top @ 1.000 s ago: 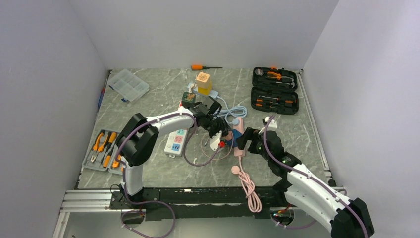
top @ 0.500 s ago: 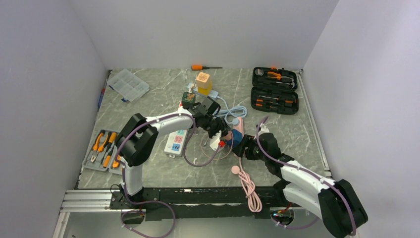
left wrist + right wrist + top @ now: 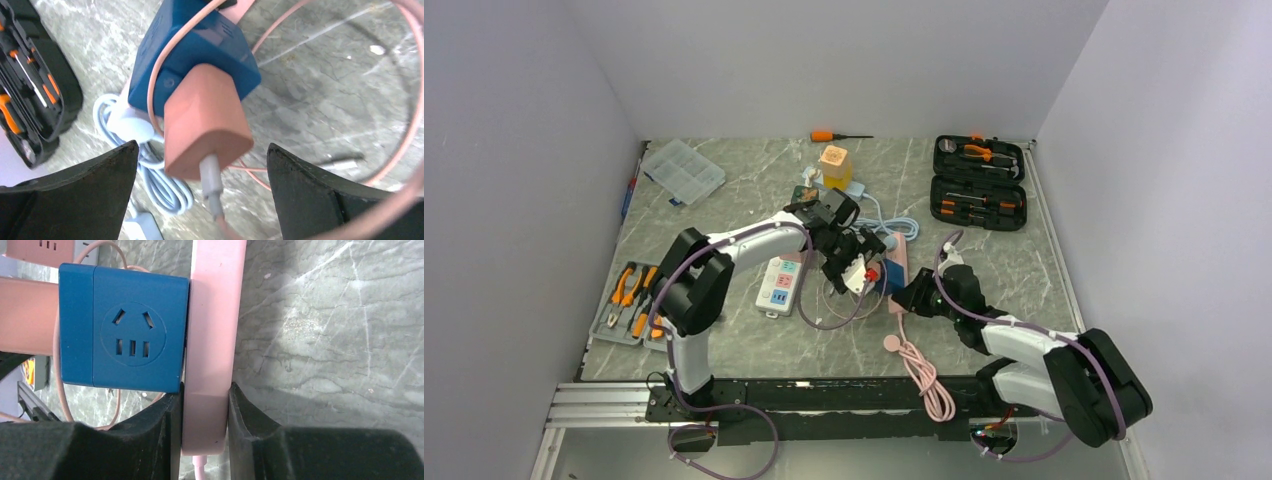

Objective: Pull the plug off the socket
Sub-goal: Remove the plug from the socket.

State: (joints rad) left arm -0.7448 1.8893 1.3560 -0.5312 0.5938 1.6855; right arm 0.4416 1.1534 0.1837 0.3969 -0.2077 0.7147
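A salmon plug [image 3: 205, 117] with a white cable connector sits plugged into one face of the blue cube socket [image 3: 200, 50]. The cube stands on a pink power strip [image 3: 212, 340]. My left gripper [image 3: 202, 150] is open, its fingers wide on either side of the plug and touching nothing. My right gripper [image 3: 205, 390] is shut on the near end of the pink strip, just below the cube [image 3: 125, 330]. In the top view the left gripper [image 3: 864, 262] and the right gripper [image 3: 906, 298] meet at the strip [image 3: 898, 262] in mid-table.
A white power strip [image 3: 781, 283] lies left of the pink one. A light blue cable coil [image 3: 894, 225] and a yellow block [image 3: 834, 167] lie behind. An open black tool case [image 3: 979, 183] is back right, a pliers tray [image 3: 631, 303] left, a pink cable [image 3: 919, 365] near.
My left gripper has opened and let go of the plug. My right arm has moved left and closed on the pink strip's near end.
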